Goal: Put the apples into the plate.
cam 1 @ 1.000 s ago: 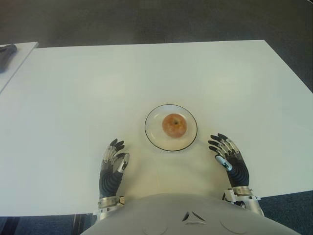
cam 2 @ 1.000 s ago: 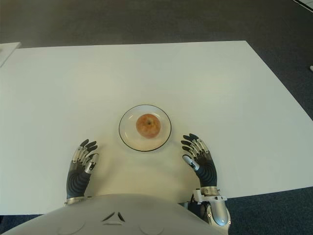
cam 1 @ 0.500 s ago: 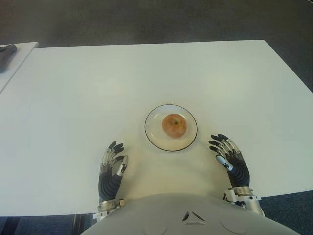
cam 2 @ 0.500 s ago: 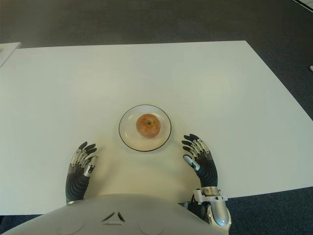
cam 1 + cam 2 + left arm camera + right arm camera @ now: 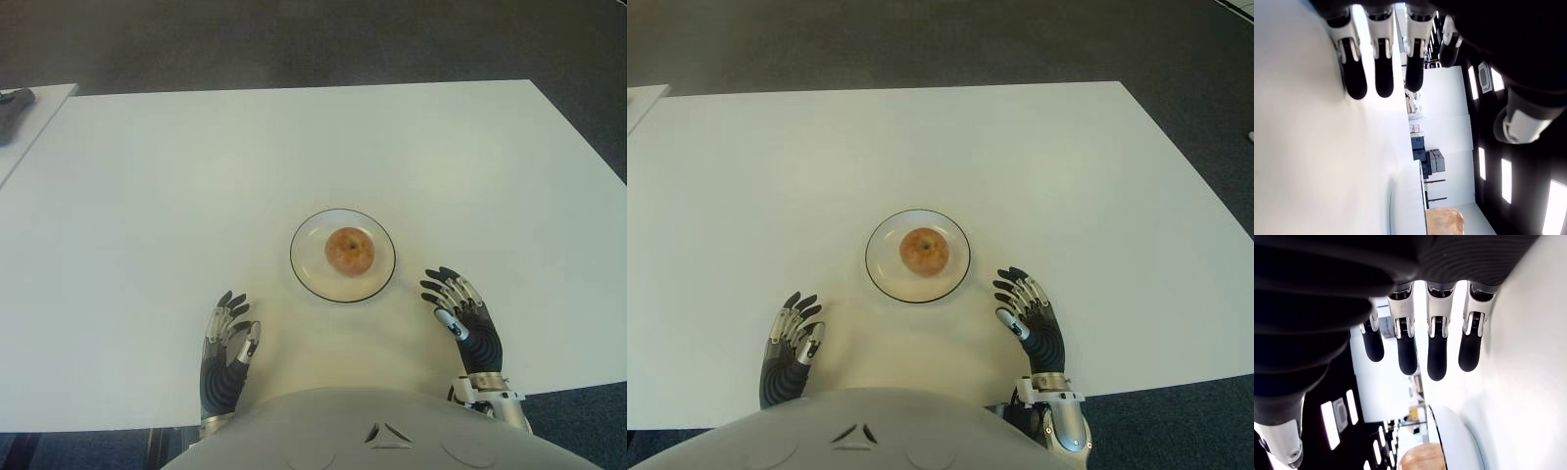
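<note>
**Apple on plate, both hands empty at the near edge**

The round, reddish-orange apple (image 5: 349, 251) sits upright near the middle of the shallow white plate with a dark rim (image 5: 306, 279), which stands on the white tabletop (image 5: 294, 147) directly ahead of the robot's torso. No other apple shows in any view, so the placing appears complete.

Spatial relation: the apple lies forward of both hands and between them. The right hand (image 5: 463, 318) shows just beside the plate's near right rim and is plainly the closer of the two; the left hand (image 5: 225, 345) shows well to the left of the plate and nearer the robot's body. The apple is roughly spherical, with no long axis to align to. Should any further reach be called for, the right hand would have the shorter path — forward and inward.

Hand state: the left wrist view shows the left fingers (image 5: 1382, 54) extended side by side, holding nothing; the right wrist view shows the right fingers (image 5: 1436, 345) likewise straight and empty, with the plate rim and apple visible beyond them.

Change against the earlier frames: the left hand has drawn back toward the torso and now shows lower and closer to the tabletop's near edge. The right hand has stayed in place — apple and plate are unmoved.

A dark object (image 5: 14, 102) lies on a separate surface at far left.
</note>
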`<state>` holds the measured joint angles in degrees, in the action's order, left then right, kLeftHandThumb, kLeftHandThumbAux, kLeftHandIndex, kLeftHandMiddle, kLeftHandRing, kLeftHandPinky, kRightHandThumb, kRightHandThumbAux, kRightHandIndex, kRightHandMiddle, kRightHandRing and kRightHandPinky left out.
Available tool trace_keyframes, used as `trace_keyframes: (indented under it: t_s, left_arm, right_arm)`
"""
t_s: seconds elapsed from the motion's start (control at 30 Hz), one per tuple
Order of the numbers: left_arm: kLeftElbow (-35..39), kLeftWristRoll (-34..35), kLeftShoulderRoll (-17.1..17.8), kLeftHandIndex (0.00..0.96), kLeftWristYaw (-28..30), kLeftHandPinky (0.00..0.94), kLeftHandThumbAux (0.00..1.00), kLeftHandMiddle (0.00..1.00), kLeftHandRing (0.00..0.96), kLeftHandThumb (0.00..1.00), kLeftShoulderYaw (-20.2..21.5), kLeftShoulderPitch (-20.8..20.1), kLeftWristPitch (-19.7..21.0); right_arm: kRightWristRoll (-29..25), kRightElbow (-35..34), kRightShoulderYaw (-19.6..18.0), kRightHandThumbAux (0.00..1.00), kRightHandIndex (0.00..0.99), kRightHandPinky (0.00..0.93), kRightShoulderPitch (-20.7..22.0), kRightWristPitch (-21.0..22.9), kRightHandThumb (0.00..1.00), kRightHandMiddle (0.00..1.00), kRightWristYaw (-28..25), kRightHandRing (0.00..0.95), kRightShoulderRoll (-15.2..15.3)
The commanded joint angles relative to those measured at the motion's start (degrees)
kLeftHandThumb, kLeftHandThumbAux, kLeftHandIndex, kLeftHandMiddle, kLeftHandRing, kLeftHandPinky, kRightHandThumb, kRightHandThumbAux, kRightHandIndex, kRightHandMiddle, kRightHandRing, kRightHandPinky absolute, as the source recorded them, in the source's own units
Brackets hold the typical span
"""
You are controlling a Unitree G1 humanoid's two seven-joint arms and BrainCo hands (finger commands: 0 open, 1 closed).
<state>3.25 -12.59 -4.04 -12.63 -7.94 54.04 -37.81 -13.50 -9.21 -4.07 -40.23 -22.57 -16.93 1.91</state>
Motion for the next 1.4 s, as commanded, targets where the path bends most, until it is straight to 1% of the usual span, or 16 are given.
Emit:
trace_keyframes:
  t_s: [0.03,0.17,0.4,0.6,0.7,0.9,1.07,1.4]
  left_arm:
    - [-0.90,-0.01,-0.23,0.122,0.12,0.290,0.467,0.213,0.252,0.107,-0.45,2.67,3.99]
    - [-0.84,0.87,0.72,0.129,1.10,0.296,0.475,0.228,0.261,0.102,-0.35,3.09,4.13]
    - [-0.51,1.69,1.73,0.136,2.13,0.282,0.478,0.226,0.257,0.088,-0.61,3.53,4.02]
    - [-0.68,1.96,2.02,0.148,2.55,0.287,0.463,0.221,0.252,0.076,-0.57,3.49,3.81]
    - [-0.65,2.53,2.32,0.153,3.04,0.288,0.465,0.224,0.255,0.071,-0.51,4.20,4.26]
    - [-1.00,4.18,2.42,0.158,4.06,0.250,0.466,0.206,0.230,0.068,-0.69,4.82,4.08]
    - [-1.84,4.65,2.43,0.151,4.40,0.228,0.466,0.184,0.204,0.074,-0.87,4.31,2.38]
    - [-2.49,4.12,2.49,0.146,4.04,0.253,0.459,0.188,0.213,0.081,-0.59,4.07,0.24]
  right_arm:
    - [0.56,-0.66,-0.29,0.620,0.175,0.291,-2.56,1.78,0.490,0.256,0.52,0.269,0.78]
    - [0.93,-1.26,-0.11,0.612,0.171,0.276,-3.02,1.61,0.488,0.253,0.69,0.265,0.76]
    - [1.86,-2.52,0.26,0.604,0.160,0.291,-3.97,2.40,0.497,0.255,1.74,0.268,0.48]
    - [1.06,-3.62,0.58,0.593,0.156,0.298,-4.80,3.26,0.513,0.258,1.65,0.273,0.52]
    - [0.69,-4.06,0.49,0.597,0.157,0.301,-5.24,3.57,0.523,0.260,1.68,0.276,0.49]
    - [0.38,-4.07,0.05,0.618,0.158,0.306,-5.71,3.46,0.539,0.265,1.67,0.281,0.44]
    - [0.06,-3.84,-0.04,0.629,0.162,0.316,-5.84,3.48,0.552,0.269,1.74,0.287,0.20]
    - [-0.37,-4.68,0.46,0.622,0.161,0.328,-6.53,3.85,0.547,0.265,1.77,0.292,-0.13]
